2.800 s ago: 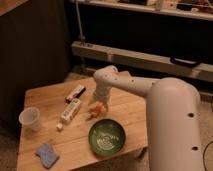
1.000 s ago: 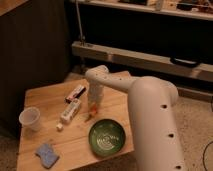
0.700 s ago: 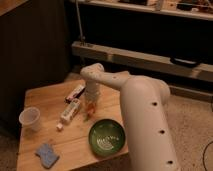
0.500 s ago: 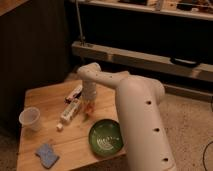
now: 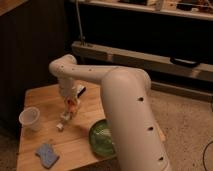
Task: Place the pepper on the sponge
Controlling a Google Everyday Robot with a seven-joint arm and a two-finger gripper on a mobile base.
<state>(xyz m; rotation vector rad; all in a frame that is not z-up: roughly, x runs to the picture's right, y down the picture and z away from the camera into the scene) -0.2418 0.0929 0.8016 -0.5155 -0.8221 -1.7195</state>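
My gripper [image 5: 70,102] pinched closed on pepper [image 5: 73,105], over mid-table, just above white tube [image 5: 64,121]. Sponge [image 5: 47,155] well apart at near-left corner, nothing on it. Risks:
- slim tapered pepper may slip from pinch in transit
- low path could clip tube or cup [image 5: 30,119]
- sponge small and near table [image 5: 42,96] edge, so off-centre release likely rolls pepper off

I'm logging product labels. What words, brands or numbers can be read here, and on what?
None can be read.
White tube: any print too blurred.
Cup, sponge, bowl: no text visible.
The tool, shut on the pepper over the table beside the tube: no legible marking.
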